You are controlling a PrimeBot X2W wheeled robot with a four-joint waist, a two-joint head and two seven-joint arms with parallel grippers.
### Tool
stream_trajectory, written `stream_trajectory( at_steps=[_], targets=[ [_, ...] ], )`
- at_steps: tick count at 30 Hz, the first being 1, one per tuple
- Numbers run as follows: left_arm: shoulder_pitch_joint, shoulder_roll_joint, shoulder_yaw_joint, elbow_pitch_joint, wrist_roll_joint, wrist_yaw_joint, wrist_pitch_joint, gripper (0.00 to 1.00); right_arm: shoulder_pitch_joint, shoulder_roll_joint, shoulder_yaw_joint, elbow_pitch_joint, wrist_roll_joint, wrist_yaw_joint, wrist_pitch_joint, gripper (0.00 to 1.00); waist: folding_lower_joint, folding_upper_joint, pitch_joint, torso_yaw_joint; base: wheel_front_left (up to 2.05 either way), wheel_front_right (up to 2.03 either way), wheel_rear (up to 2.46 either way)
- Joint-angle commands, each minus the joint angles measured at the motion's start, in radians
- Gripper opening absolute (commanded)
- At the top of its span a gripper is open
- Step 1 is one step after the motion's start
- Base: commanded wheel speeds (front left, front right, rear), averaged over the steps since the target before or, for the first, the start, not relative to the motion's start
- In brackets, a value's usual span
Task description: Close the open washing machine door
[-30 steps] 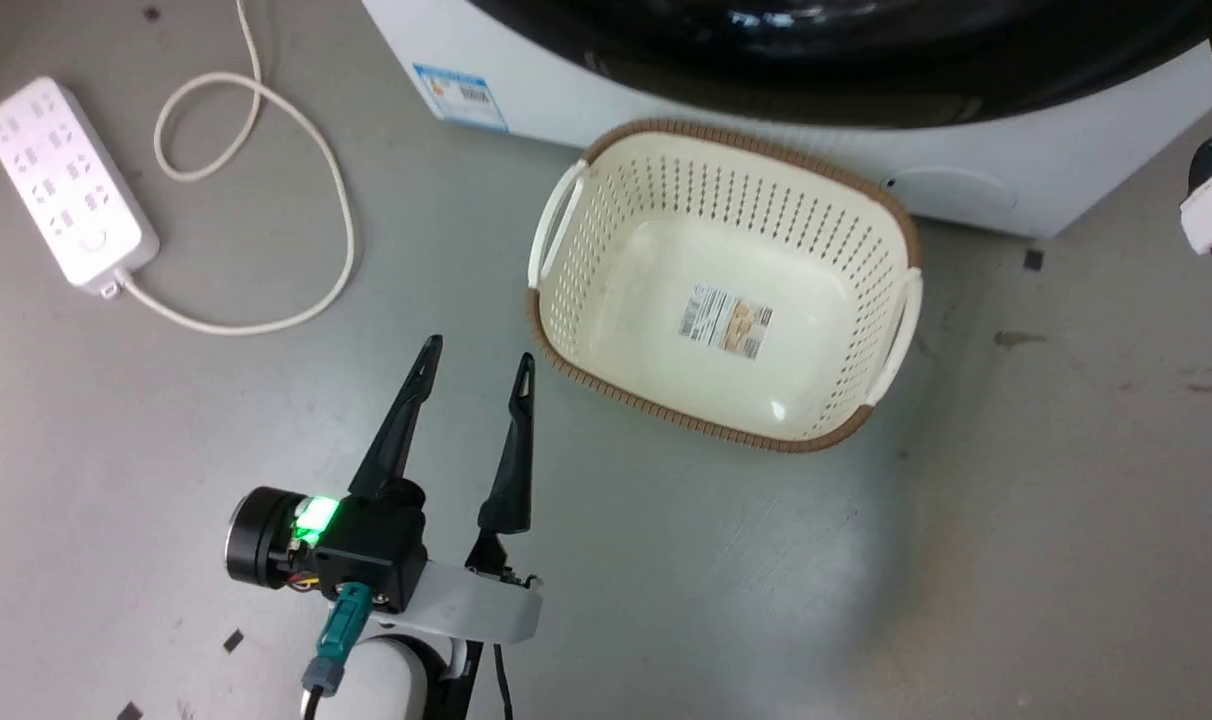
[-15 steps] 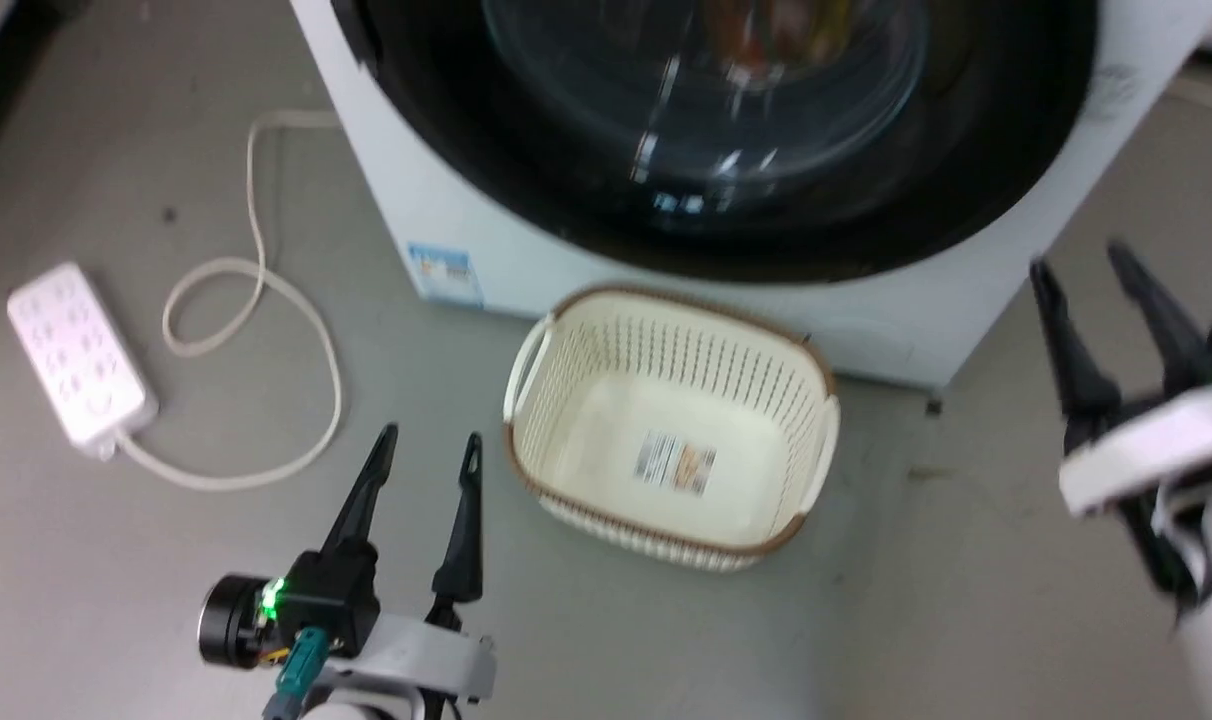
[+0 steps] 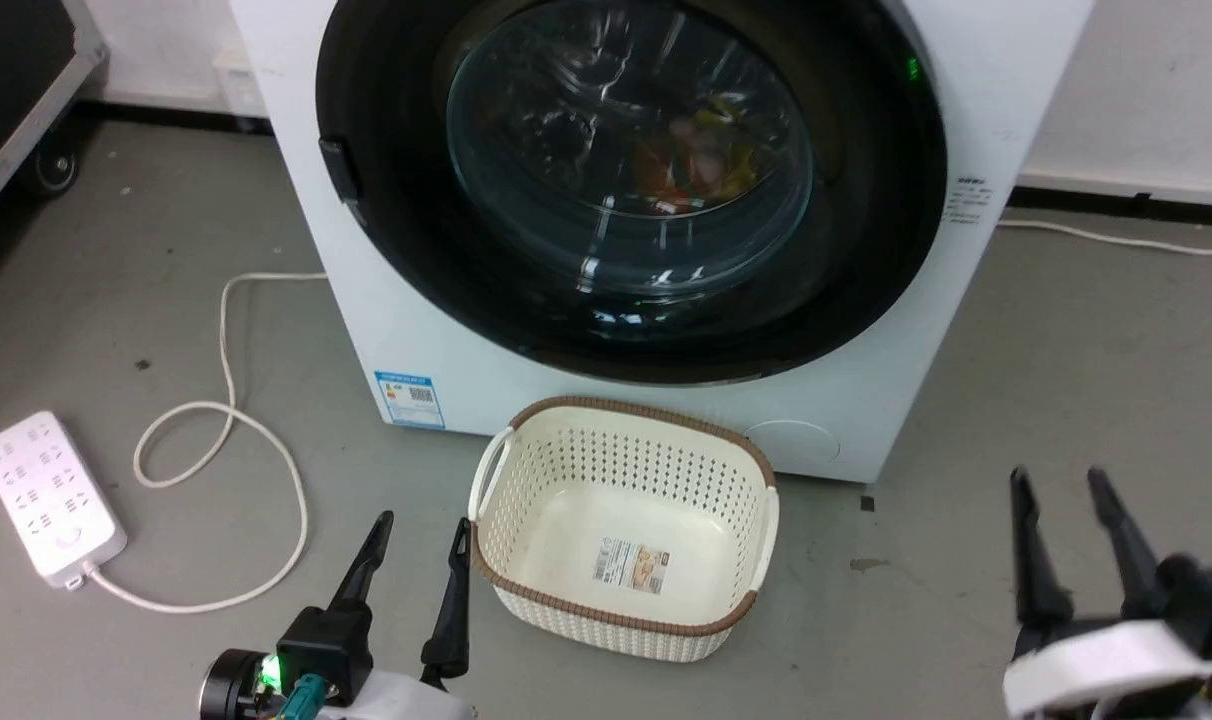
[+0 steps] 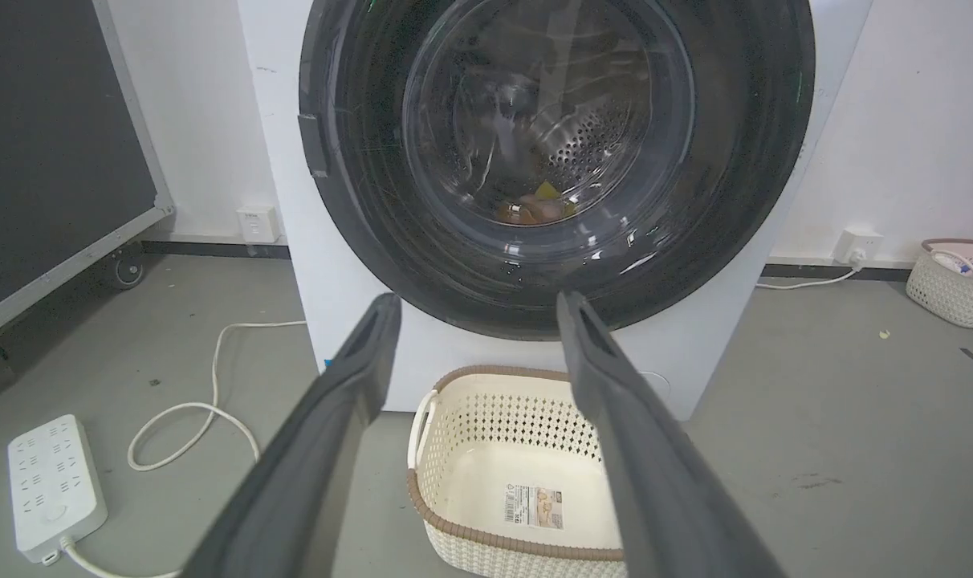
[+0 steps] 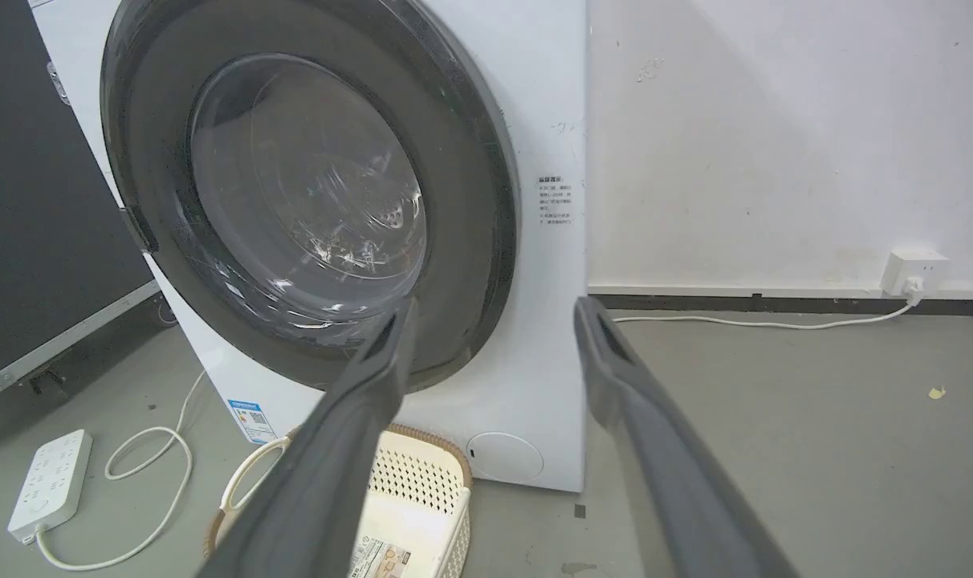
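Two grippers sit nearest in the head view: the left gripper (image 3: 423, 520) at the lower left and the right gripper (image 3: 1056, 475) at the lower right, each with fingers spread apart and nothing between them. A second ago the right one was only a sliver at the upper right edge of that view, up beside the machine. It has since drawn back and up to its resting place, while the left has shifted a little and risen. The head has lifted in that time, so the basket (image 3: 626, 405) and the power strip (image 3: 46, 500) sit lower in the view without having moved on the floor (image 3: 1066, 350). The empty cream basket stands just beyond the left gripper, with the power strip well off to the left. Behind the basket rises the washing machine (image 3: 416, 330), whose whole front now shows where before only its bottom edge did. The door (image 3: 626, 190) lies flat against that front, with no gap at its black rim in either wrist view, and coloured laundry shows through the glass. I judge the door shut and the task all but finished, the arms pulled clear. It is well apart from both grippers, ahead of and above them, with the basket between it and the left one.
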Motion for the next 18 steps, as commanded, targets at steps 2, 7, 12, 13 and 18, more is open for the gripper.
stream_trajectory(
  at_steps=[2, 7, 12, 13, 18],
  targets=[
    [0.013, 0.004, 0.006, 0.010, -0.002, -0.007, -0.004, 1.00, 0.054, 0.015, 0.010, -0.023, -0.039, -0.001, -0.004, 1.00, 0.0002, 0.0000, -0.014, -0.007, 0.00, 0.00, 0.00],
    [0.012, 0.002, 0.010, 0.024, -0.005, -0.008, -0.004, 1.00, 0.123, 0.034, -0.001, -0.053, -0.052, -0.001, -0.004, 1.00, 0.0002, 0.0000, -0.026, -0.011, 0.00, 0.00, 0.00],
    [0.013, 0.001, 0.011, 0.033, -0.006, -0.010, -0.004, 1.00, 0.156, 0.037, 0.009, -0.063, -0.044, -0.001, -0.004, 1.00, 0.0002, 0.0000, -0.032, -0.014, 0.00, 0.00, 0.00],
    [0.013, 0.001, 0.012, 0.036, -0.006, -0.010, -0.004, 1.00, 0.158, 0.038, 0.010, -0.063, -0.043, -0.001, -0.004, 1.00, 0.0002, 0.0000, -0.033, -0.014, 0.00, 0.00, 0.00],
    [0.008, 0.000, 0.014, 0.048, -0.006, -0.011, -0.004, 1.00, 0.163, 0.038, 0.017, -0.071, -0.043, -0.001, -0.004, 1.00, 0.0002, 0.0000, -0.033, -0.013, 0.00, 0.00, 0.00]
  ],
)
